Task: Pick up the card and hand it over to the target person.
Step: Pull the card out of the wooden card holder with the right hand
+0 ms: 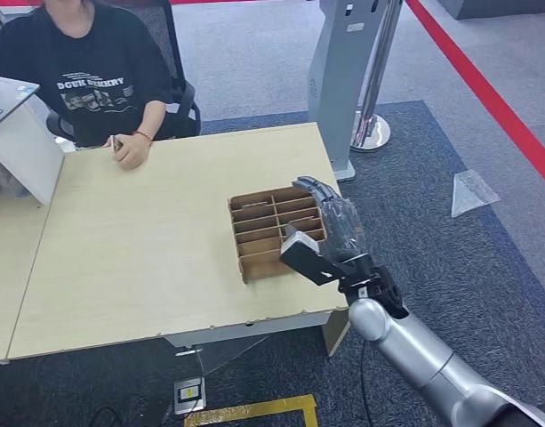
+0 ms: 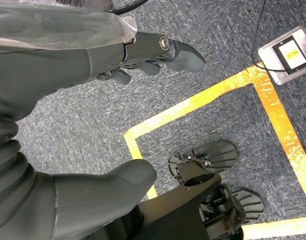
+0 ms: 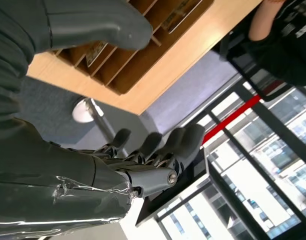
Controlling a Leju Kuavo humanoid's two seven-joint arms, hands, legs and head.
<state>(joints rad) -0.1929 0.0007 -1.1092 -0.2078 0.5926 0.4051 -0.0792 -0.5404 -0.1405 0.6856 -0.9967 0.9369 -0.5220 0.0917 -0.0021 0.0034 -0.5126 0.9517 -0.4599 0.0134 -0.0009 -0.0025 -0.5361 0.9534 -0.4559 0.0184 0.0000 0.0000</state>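
Far left of the head view, a laptop [image 1: 8, 96] is cut off by the frame edge, sitting on a white stand. Behind the table [image 1: 141, 258] sits a person [image 1: 98, 76] in a black printed shirt, face out of frame. The person's hand [image 1: 130, 149] rests at the table's far edge and holds something small; too small to say what.

My left hand [image 2: 117, 120] hangs over grey carpet beside yellow floor tape [image 2: 204, 100]. Fingers straight, thumb apart from them, nothing held. A metal floor socket [image 2: 288, 54] lies near the tape corner.

Middle right of the table: a brown cardboard tray [image 1: 273, 231] with slotted compartments. In the right wrist view, cards [image 3: 95, 50] lie flat in some of its slots, partly hidden by the dividers and my thumb. Print on them unreadable.

My right hand [image 1: 326, 236] hovers at the tray's right end, above the near corner, covering part of it. Fingers spread and extended, thumb apart, nothing held. I cannot tell whether any finger touches the tray.

Further right: a grey kiosk pillar [image 1: 347, 80] beyond the table's far corner, top cut off; a red floor line [image 1: 484, 93]; a clear triangular scrap [image 1: 472, 191] on the carpet.
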